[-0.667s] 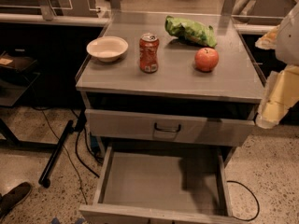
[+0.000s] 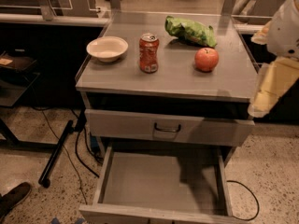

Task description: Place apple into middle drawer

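Okay, nearest first: middle drawer [image 2: 154, 183] is pulled out with a bare floor, below and left of the gripper [image 2: 261, 101]. Just above it is a shut drawer front [image 2: 140, 125] with a dark loop handle, also lower-left of the gripper. Gripper hangs off the right edge of the cabinet top [image 2: 187, 80], well above it. Open or closed: open. Apple [image 2: 206, 59] sits on the top, left of and beyond the gripper, near but apart. Green bag [image 2: 190, 31] is just behind the apple. Further left are the red soda can [image 2: 149, 53], then the white bowl [image 2: 107, 48]. Handling guess: apple is firm, smooth, round and moderately heavy, so it will likely roll if nudged and bruise if squeezed hard. Take it across the widest middle; the gripper-facing side looks unobstructed.
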Robot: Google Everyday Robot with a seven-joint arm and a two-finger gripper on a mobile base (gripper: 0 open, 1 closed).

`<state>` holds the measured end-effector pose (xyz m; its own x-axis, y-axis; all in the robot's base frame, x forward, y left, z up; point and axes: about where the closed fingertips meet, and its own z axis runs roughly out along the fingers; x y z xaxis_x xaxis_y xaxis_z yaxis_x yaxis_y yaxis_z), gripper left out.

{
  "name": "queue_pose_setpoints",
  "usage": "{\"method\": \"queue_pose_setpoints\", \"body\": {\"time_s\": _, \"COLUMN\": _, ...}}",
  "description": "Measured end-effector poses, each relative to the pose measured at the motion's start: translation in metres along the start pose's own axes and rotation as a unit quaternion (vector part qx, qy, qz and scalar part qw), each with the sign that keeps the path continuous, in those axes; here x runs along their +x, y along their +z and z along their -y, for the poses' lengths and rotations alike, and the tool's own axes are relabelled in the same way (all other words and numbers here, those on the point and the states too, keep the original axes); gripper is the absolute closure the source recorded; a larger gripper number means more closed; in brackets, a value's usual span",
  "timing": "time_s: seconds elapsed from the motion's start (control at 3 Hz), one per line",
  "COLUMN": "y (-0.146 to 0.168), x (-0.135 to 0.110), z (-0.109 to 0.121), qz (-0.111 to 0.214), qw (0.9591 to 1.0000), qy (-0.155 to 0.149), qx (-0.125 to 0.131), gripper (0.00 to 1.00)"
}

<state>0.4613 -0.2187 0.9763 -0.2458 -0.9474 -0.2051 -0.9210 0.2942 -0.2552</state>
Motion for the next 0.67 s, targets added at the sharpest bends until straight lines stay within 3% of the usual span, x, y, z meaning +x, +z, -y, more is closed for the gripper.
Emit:
{"method": "queue_pose_setpoints", "body": {"time_s": 0.33, "y": 0.014, "x": 0.004, "z": 0.035, "qz": -0.018, "qw": 0.9998, "qy": 0.011, "qx": -0.002, "gripper": 0.0}}
{"method": "queue_pose_setpoints", "body": {"time_s": 0.67, "y": 0.025, "x": -0.001, "z": 0.077, "qz": -0.016, "qw": 0.9997, "qy": 0.02, "qx": 0.001, "gripper": 0.0}}
